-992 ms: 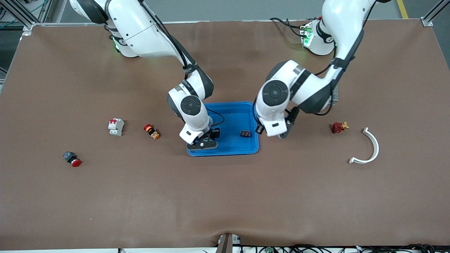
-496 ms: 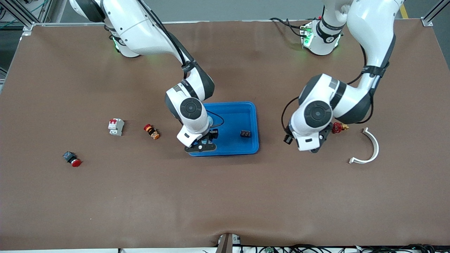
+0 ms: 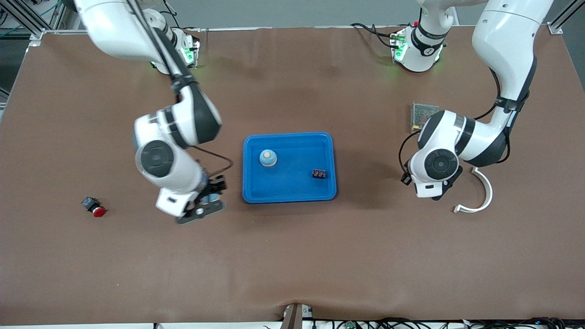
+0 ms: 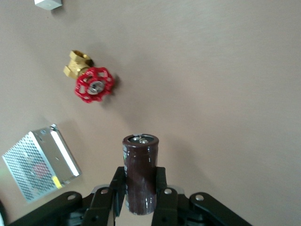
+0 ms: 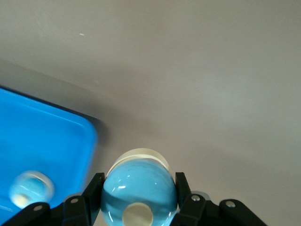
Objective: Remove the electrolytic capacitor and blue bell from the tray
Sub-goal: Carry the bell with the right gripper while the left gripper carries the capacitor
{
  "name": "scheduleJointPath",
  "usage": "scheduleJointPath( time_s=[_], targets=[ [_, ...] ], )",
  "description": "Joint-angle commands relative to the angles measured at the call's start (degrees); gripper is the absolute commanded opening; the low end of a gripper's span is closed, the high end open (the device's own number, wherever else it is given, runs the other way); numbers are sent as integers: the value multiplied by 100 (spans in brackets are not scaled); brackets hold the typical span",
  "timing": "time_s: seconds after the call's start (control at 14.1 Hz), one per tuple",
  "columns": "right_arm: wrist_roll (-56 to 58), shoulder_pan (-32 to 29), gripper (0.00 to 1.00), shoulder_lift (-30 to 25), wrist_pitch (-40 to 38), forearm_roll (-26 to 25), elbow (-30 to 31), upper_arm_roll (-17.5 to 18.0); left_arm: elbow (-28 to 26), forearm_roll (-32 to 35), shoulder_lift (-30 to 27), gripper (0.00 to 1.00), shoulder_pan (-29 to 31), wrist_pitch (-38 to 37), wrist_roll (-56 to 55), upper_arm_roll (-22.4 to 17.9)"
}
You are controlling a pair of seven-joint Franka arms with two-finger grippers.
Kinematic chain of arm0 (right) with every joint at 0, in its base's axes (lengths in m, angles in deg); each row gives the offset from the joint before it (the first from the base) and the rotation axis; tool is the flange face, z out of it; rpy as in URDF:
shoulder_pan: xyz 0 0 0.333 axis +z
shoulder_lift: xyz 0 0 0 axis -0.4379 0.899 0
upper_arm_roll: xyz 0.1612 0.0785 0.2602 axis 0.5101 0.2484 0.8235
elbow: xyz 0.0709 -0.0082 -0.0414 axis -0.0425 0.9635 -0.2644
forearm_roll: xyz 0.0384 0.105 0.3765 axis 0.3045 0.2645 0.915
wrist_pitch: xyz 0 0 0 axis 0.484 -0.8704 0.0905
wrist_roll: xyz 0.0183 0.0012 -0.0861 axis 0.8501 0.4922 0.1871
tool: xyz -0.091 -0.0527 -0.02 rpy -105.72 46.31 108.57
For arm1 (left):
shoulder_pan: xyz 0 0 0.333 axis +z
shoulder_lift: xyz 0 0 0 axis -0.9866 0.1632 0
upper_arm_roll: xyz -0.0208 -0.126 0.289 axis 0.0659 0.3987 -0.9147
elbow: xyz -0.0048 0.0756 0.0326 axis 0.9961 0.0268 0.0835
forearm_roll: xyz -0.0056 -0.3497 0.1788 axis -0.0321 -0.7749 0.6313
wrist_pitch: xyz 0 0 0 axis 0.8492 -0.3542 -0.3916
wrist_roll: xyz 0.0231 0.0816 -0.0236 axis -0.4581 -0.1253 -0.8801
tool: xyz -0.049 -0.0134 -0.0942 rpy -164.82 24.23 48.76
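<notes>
My left gripper (image 3: 432, 192) is shut on a dark brown capacitor (image 4: 140, 160) and holds it upright over bare table, toward the left arm's end from the blue tray (image 3: 289, 199). In the left wrist view the gripper (image 4: 140, 175) clamps the capacitor's lower body. My right gripper (image 3: 205, 205) is shut on a light blue bell (image 5: 139, 190) over the table just off the tray's edge (image 5: 89, 136), toward the right arm's end. A second blue bell (image 3: 268, 158) stands in the tray and also shows in the right wrist view (image 5: 30, 188).
A small black terminal block (image 3: 319, 174) lies in the tray. A red valve (image 4: 94, 84), a perforated metal box (image 3: 422, 114) and a white curved piece (image 3: 482, 192) lie around the left gripper. A red push button (image 3: 93, 207) lies toward the right arm's end.
Both arms have swung away from the tray, the right toward its own end with the bell, the left toward its end with the capacitor. A bell in the tray is now uncovered.
</notes>
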Motion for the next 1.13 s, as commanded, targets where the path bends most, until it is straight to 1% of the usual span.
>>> scheduleJointPath(
  time_s=[0.0,0.14,0.35,0.57,0.64,0.85,0.92,1.06],
  targets=[
    [1635,-735,22,-174,-49,-27,97,122,-692,91,-327,0,285,137,115,187],
    [2734,-1236,22,-166,56,-35,114,130,-982,91,-345,0,495,312,115,204],
    [4063,-1816,22,-139,468,-35,324,130,-1343,65,-354,0,531,664,-121,196],
    [4803,-2186,22,-139,636,-27,527,130,-1370,65,-283,0,619,717,-499,187],
    [5092,-2309,22,-131,819,-18,658,139,-1396,64,-257,0,619,770,-587,187],
    [5893,-2696,22,-192,1470,35,1386,174,-1440,161,-117,0,602,1086,-1253,170],
    [6104,-2749,22,-236,1628,148,1606,174,-1432,283,-47,0,593,1121,-1395,169],
    [6360,-2872,22,-280,1988,211,1958,166,-1432,512,-20,0,611,1122,-1554,169]
  ],
)
